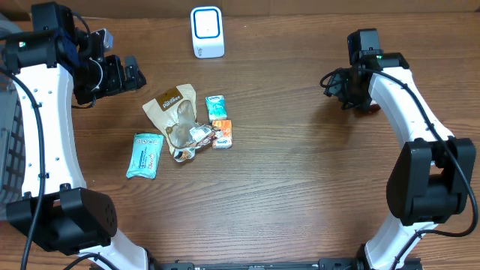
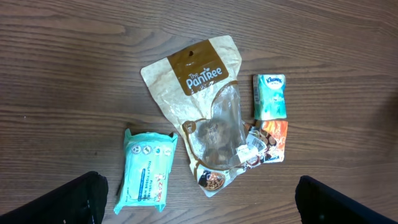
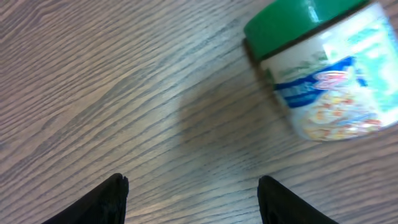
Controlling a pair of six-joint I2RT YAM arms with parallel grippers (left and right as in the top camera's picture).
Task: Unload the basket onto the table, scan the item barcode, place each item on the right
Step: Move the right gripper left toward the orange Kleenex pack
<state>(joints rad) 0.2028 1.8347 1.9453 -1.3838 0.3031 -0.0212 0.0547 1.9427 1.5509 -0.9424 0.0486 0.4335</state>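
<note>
The scanner (image 1: 207,31), a small white box with a blue-edged face, stands at the far middle of the wooden table (image 1: 300,187). Well to the right of the scanner and a little nearer the front, the right gripper (image 3: 193,180) hangs low over the wood. Its jaws are parted about halfway and have hold of nothing, with only bare grain between the two dark fingers (image 3: 112,199). The jar (image 3: 323,74), with a green lid and a white, blue-printed label, lies on its side on the table just beyond those fingertips and clear of them. It is blurred, so the print cannot be read. From overhead the jar is hidden under the right wrist. To the left of the scanner and slightly nearer the front, the left gripper (image 1: 136,75) is in the air with its jaws spread fully wide and empty. Its fingers (image 2: 68,199) show only at the bottom corners of the wrist view. In front of the scanner and a little to its left lies a cluster of goods. A brown pouch (image 2: 199,93) has a clear window. A teal tissue pack (image 2: 270,96) is just beside the pouch, with an orange packet (image 2: 275,140) touching the tissue pack's near end. A crumpled wrapper (image 2: 252,149) sits against the pouch. A teal wipes pack (image 2: 146,171) lies apart, further from the scanner.
</note>
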